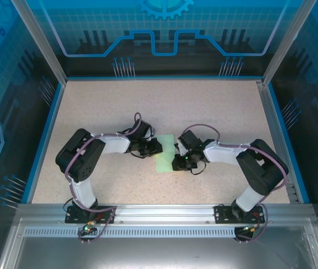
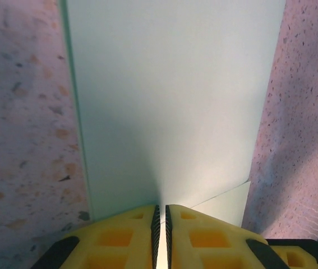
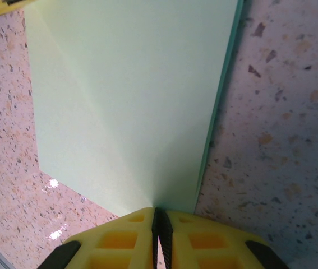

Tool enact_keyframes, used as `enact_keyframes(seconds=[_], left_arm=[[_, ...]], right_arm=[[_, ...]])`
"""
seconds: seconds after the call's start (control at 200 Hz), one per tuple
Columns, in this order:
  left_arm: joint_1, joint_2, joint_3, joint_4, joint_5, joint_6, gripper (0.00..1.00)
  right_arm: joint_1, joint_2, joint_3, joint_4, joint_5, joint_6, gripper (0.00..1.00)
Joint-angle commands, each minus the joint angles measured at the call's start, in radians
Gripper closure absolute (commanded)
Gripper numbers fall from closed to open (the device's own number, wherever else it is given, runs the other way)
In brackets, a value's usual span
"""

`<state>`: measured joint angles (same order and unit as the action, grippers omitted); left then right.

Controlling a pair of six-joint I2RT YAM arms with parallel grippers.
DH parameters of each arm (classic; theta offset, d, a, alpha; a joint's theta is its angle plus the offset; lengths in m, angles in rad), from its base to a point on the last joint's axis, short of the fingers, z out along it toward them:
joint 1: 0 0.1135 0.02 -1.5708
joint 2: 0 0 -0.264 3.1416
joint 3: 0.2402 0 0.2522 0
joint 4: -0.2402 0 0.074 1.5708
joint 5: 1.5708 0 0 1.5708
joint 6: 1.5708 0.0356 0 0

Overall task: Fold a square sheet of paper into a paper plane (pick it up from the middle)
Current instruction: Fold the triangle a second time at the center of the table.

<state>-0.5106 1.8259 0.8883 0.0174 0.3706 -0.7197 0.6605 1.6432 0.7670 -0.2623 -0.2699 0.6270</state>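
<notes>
The thin pale mint-green sheet of paper (image 1: pixel 165 162) lies lengthwise away from the robot, between the left end effector (image 2: pixel 160 216) and right end effector (image 3: pixel 160 216), each slightly open.

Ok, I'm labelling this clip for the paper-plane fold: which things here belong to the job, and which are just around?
Job: green paper sheet, showing creases; left gripper and right gripper, each slightly open, on or just over it.
Just there: speckled table; blue enclosure walls; aluminium rail.
</notes>
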Motion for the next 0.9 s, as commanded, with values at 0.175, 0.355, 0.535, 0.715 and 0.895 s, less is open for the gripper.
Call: enact_keyframes(seconds=[0.175, 0.355, 0.535, 0.715, 0.895], left_arm=[[0.074, -0.142, 0.021, -0.152, -0.158, 0.139, 0.82], [0.07, -0.249, -0.026, -0.1, -0.086, 0.114, 0.82], [0.002, -0.271, -0.082, -0.049, -0.04, 0.062, 0.82], [-0.028, -0.212, -0.112, 0.058, 0.024, -0.002, 0.82], [-0.048, -0.124, -0.088, 0.129, 0.077, -0.041, 0.83]], right_arm=[[-0.001, 0.047, -0.028, -0.101, 0.125, -0.009, 0.86], [0.0, 0.018, -0.017, -0.076, 0.095, -0.005, 0.86], [-0.002, -0.064, 0.009, -0.005, 0.009, 0.007, 0.85], [-0.017, -0.101, 0.008, 0.069, 0.001, 0.01, 0.84], [-0.028, -0.055, 0.026, 0.091, 0.03, 0.029, 0.85]])
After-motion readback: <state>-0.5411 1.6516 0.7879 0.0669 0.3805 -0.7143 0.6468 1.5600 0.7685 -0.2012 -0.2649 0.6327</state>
